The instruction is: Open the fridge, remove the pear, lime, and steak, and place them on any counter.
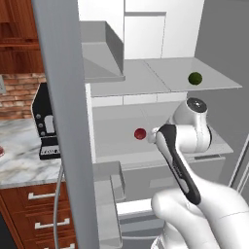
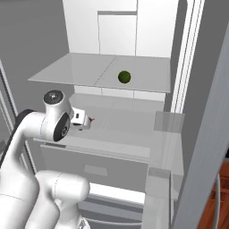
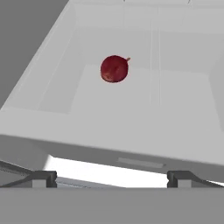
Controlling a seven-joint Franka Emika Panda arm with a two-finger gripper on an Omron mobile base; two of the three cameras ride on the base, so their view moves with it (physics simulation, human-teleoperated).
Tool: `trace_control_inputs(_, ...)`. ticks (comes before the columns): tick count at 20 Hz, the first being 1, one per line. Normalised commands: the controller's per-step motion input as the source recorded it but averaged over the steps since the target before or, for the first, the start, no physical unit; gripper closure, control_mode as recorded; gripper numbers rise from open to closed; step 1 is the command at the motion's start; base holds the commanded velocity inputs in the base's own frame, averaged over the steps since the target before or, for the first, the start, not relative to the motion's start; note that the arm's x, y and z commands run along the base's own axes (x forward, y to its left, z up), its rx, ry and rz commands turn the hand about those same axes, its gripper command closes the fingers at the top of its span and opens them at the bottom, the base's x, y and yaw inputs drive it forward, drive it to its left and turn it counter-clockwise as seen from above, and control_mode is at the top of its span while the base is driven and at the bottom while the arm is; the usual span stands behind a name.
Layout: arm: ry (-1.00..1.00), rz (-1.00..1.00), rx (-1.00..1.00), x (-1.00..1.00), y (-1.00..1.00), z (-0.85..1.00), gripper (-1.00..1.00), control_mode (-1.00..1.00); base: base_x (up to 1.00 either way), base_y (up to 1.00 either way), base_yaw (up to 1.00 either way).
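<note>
The fridge (image 1: 63, 97) stands open, its grey door edge close in front on the left. On the upper shelf (image 2: 71, 71) rests the lime (image 1: 195, 78) (image 2: 124, 77), a dark green ball. The dark red pear (image 1: 140, 133) (image 3: 114, 68) lies on the lower shelf. My gripper (image 1: 151, 136) (image 2: 87, 120) (image 3: 113, 179) is at that shelf's front edge, pointing at the pear from a short distance. Its jaws are open and hold nothing. In the right base view the hand covers most of the pear (image 2: 92, 120). The steak is partly in view on the marble counter, at the left edge of the left base view.
The marble counter (image 1: 19, 160) lies left of the fridge door, carrying a black coffee machine (image 1: 46, 124), with wood drawers (image 1: 44, 214) beneath. A closed white drawer front (image 2: 98, 167) sits below the pear's shelf. The right fridge door (image 2: 205, 147) stands open.
</note>
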Motion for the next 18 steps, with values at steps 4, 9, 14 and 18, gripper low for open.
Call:
trace_control_inputs(4,0.04,0.00,0.01,0.36,0.27,-0.23,-1.00,-1.00,0.00,0.00,0.00)
trace_control_inputs(9,0.05,0.00,0.04,0.44,0.14,-0.13,-1.00,-1.00,0.00,0.00,0.00)
trace_control_inputs(14,0.04,-0.01,0.07,0.53,0.00,-0.13,-1.00,-1.00,0.00,0.00,0.00)
trace_control_inputs(18,0.04,-0.01,0.04,0.50,0.00,-0.17,-1.00,-1.00,0.00,0.00,0.00)
